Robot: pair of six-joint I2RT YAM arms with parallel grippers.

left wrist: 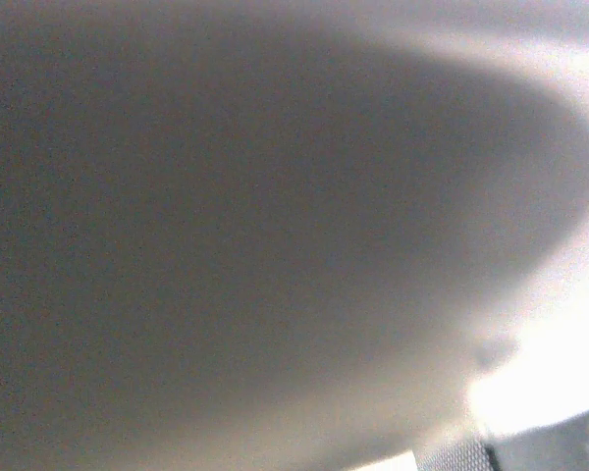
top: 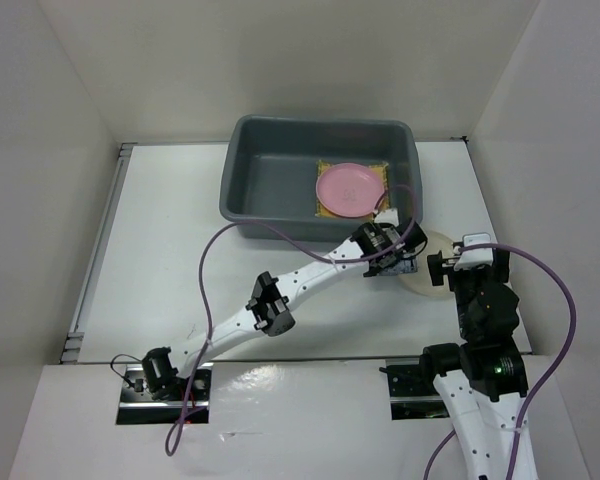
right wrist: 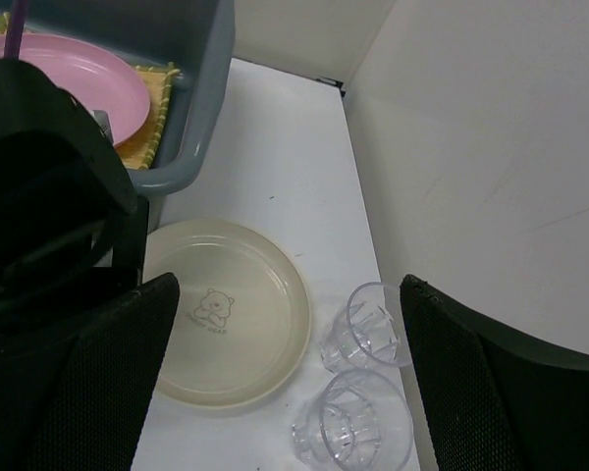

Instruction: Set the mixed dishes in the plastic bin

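White worktop (top: 160, 260) walled by white panels (top: 60, 150). The grey plastic bin (top: 242, 190) sits far centre, holding the yellow mat (top: 323, 209) under the pink plate (top: 350, 187). The cream plate (right wrist: 226, 314) lies just near-right of the bin, two clear cups (right wrist: 368, 324) just right of it. The left fingers (top: 400, 265) are at its left rim; apart or together, I cannot tell. The right fingers (right wrist: 471, 373) stand wide apart, empty. Likely step: gripping the cream plate, then lifting it over the bin's rim. Cups and right arm (top: 485, 320) crowd the plate.

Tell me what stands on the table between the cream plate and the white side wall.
The farther clear cup and the nearer clear cup stand there, close beside the cream plate. The right wrist view shows this.
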